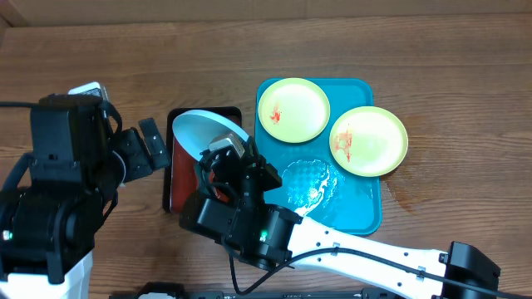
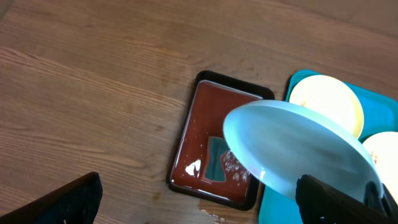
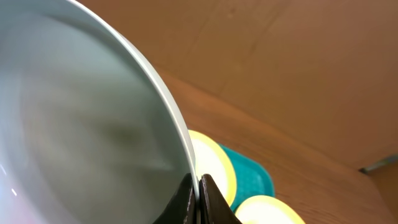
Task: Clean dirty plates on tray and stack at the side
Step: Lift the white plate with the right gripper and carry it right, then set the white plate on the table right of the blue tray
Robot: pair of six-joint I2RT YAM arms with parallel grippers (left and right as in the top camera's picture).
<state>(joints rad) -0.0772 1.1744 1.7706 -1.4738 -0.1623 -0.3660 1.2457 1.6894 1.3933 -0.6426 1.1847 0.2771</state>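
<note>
- Rim of blue plate (image 3: 81,124) nipped at the tips of right gripper (image 3: 198,200), closest to the right wrist lens; jaws parted only by the thin rim, nothing else between them.
- Blue plate (image 1: 199,129) gripped by one edge, tilted, lifted off the table (image 1: 125,58); pale, whitish hollow filling most of the right wrist view.
- From overhead, right gripper (image 1: 226,149) and blue plate above the right part of black tray (image 1: 176,178), just beside the left rim of teal tray (image 1: 357,199).
- Left gripper (image 2: 199,183) over bare wood to the left of black tray (image 2: 179,155); jaws spread wide, empty, with the two dark fingers at the bottom corners of the left wrist view.
- Black tray flat on the table, with a reddish-brown inside, a wet sheen and bright glints.
- Teal tray next over, flat, with a wet patch (image 1: 307,181) on its floor near the middle.
- Corner yellow plate (image 1: 293,110) flat in the tray's far left corner, with a small red smear on its face.
- Edge yellow plate (image 1: 368,141) beside it, nearly touching, overhanging the tray's right rim, with a red-orange smear left of centre.
</note>
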